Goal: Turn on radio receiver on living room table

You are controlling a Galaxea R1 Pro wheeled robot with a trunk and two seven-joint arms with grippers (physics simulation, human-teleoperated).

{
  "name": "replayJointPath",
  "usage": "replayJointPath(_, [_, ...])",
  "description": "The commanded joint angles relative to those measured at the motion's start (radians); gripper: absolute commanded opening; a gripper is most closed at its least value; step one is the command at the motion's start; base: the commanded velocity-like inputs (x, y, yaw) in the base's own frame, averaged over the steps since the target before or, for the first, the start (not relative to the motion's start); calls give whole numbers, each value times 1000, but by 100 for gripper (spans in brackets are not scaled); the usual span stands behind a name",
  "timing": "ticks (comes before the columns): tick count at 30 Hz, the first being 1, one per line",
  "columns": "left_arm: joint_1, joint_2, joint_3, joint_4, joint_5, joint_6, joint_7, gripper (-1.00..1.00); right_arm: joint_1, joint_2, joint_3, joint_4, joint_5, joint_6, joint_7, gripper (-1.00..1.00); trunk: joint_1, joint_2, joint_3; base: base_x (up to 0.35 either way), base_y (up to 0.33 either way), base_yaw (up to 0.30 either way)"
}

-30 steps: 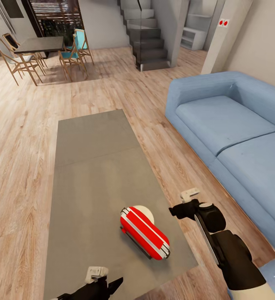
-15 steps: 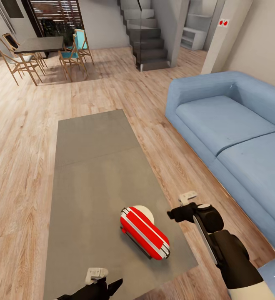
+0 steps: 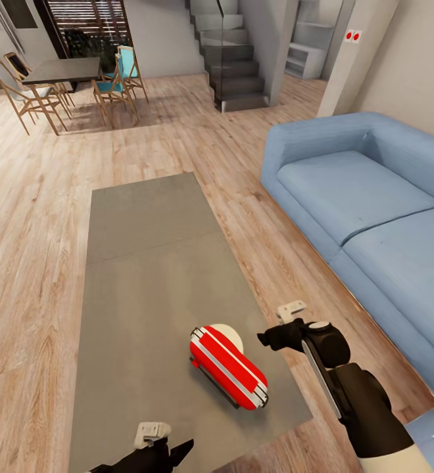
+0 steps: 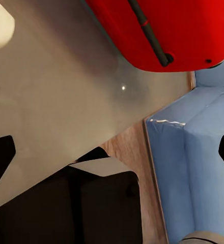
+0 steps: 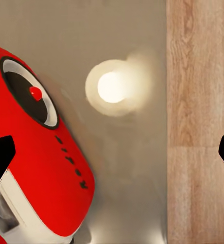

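The red radio receiver [image 3: 228, 366] with white trim lies on the near end of the long grey table [image 3: 151, 263], tilted diagonally. My right gripper [image 3: 268, 339] hovers just right of the radio, above the table's right edge, open and empty. The right wrist view looks down on the radio [image 5: 38, 173] with its round black dial [image 5: 30, 96], which has a red centre. My left gripper [image 3: 176, 450] hangs open at the table's near edge, in front of the radio. The left wrist view catches the radio's red body [image 4: 168, 30] and thin handle.
A blue sofa [image 3: 368, 217] runs along the right, a strip of wood floor [image 3: 276, 263] between it and the table. Far back stand a dark dining table with wooden chairs [image 3: 66, 72] and a staircase [image 3: 233, 66]. A lamp's glare [image 5: 114, 86] reflects off the tabletop.
My right gripper has crept left and slightly nearer, closing on the radio's right side. The radio and the left gripper have stayed put.
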Motion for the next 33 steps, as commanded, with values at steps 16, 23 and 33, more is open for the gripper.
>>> replayJointPath(16, [0, 0, 1, 0, 0, 0, 0, 100, -2, 65, 90, -31, 16, 0, 0, 100, 0, 0, 0, 0, 0, 0])
replayJointPath(23, [0, 0, 1, 0, 1, 0, -1, 100, -4, 92, 390, -33, 17, 0, 0, 100, 0, 0, 0, 0, 0, 0])
replayJointPath(33, [0, 0, 1, 0, 1, 0, -1, 100, -5, 97, 510, -34, 16, 0, 0, 100, 0, 0, 0, 0, 0, 0])
